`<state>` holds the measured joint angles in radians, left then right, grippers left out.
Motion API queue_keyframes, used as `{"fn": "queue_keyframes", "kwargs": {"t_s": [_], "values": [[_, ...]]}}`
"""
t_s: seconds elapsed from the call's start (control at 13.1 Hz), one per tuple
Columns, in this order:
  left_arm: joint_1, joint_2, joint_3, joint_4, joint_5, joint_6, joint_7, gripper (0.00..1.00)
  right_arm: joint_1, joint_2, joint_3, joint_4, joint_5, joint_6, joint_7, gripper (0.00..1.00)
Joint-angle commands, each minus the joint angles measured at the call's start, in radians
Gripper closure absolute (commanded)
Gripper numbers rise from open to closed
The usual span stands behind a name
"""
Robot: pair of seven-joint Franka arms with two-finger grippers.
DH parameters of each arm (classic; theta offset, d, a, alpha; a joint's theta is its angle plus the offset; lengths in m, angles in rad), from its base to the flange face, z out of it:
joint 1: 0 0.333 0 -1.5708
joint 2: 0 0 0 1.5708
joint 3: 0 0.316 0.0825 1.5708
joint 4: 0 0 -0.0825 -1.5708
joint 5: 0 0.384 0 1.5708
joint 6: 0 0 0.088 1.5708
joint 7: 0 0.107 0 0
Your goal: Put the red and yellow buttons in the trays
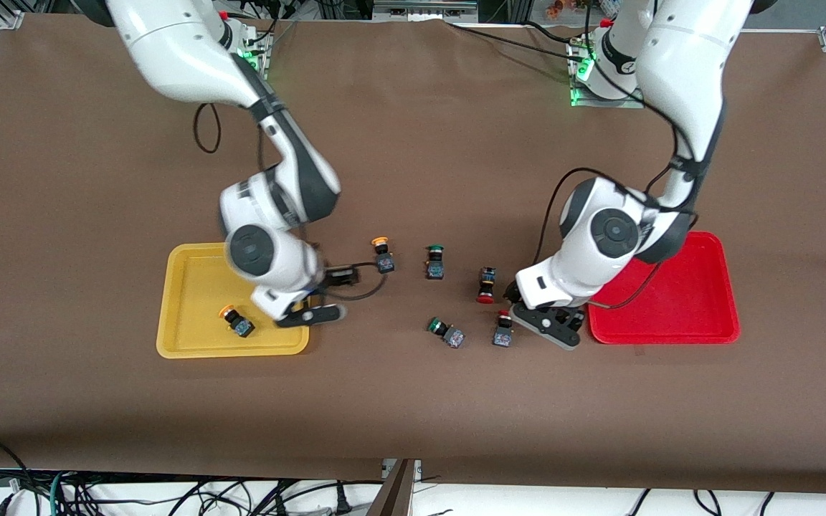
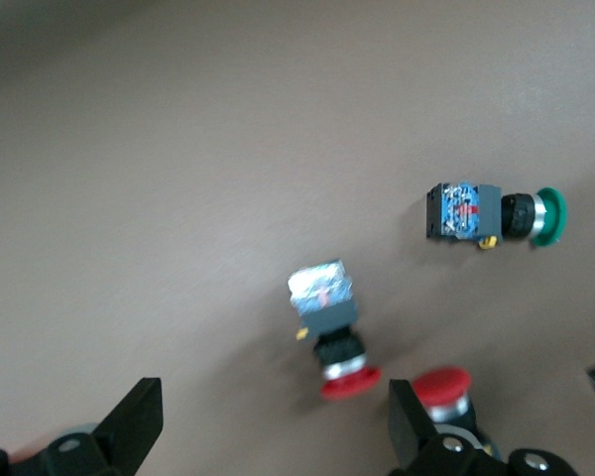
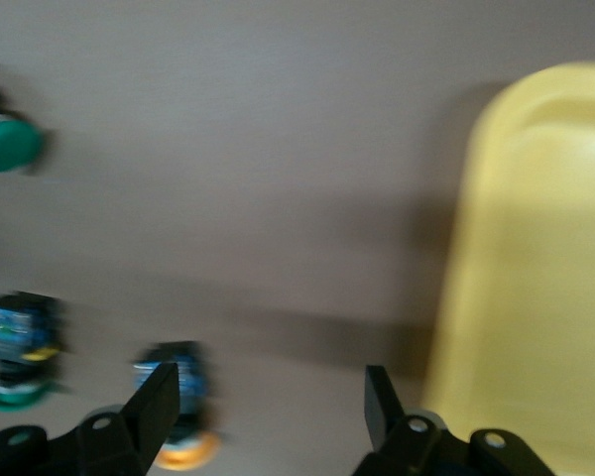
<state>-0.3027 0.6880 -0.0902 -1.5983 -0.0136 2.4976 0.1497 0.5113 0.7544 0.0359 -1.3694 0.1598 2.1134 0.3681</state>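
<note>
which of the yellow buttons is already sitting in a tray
The yellow button lying inside the yellow tray. The other yellow one sits on the bare table, between that tray and the green-capped switches.

A robotics lab: two white arms bolted to a brown-covered table (image 1: 413, 416), with cables (image 1: 169, 494) hanging below.

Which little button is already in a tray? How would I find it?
Look for the yellow tray toward the right arm's end of the table. One small button lies inside it, near the edge closest to the front camera. It has an orange-yellow cap, and every other button sits on the bare brown table.
</note>
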Motion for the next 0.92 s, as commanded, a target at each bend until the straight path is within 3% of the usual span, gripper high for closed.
{"fn": "queue_keyframes", "kwargs": {"t_s": [0.0, 0.38, 0.46, 0.69, 0.84], "values": [[-0.042, 0.092, -0.006, 0.034, -0.005, 0.104, 0.01, 0.0, 0.09, 0.019, -0.005, -0.045, 0.001, 0.085, 0.158, 0.14], [-0.042, 0.169, -0.005, 0.031, 0.009, 0.226, 0.027, 0.0, 0.148, 0.02, -0.022, -0.134, -0.006, 0.171, 0.201, 0.11], [-0.041, 0.188, -0.005, 0.031, 0.009, 0.263, 0.028, 0.05, 0.15, 0.019, -0.025, -0.148, -0.022, 0.172, 0.202, 0.11], [-0.035, 0.183, -0.005, 0.026, 0.009, 0.273, 0.03, 0.97, 0.151, 0.008, -0.025, -0.232, -0.045, 0.235, 0.21, 0.11], [-0.024, 0.154, -0.006, 0.026, 0.007, 0.264, 0.051, 1.0, 0.153, 0.008, -0.021, -0.247, -0.045, 0.25, 0.225, 0.17]]}}
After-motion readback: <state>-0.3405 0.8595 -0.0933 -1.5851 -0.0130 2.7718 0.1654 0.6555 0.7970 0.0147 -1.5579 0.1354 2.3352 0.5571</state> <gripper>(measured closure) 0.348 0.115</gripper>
